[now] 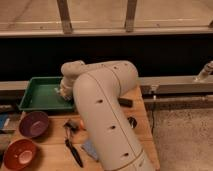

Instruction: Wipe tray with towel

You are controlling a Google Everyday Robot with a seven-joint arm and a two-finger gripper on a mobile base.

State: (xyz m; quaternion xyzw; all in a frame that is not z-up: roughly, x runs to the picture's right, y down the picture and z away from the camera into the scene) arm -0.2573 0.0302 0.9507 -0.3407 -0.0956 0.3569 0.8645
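A green tray point(35, 97) sits at the back left of the wooden table. A small white thing at my gripper moves with it over the tray's right part. My gripper point(63, 93) is down in the tray, mostly hidden behind the wrist. My large white arm point(105, 115) reaches across the table from the near right and covers the tray's right edge.
A purple bowl point(33, 123) and a red-brown bowl point(19, 154) stand in front of the tray. A black utensil point(75, 152), an orange item point(76, 125), a black block point(125, 102) and a dark round thing point(132, 121) lie around the arm. A dark wall runs behind.
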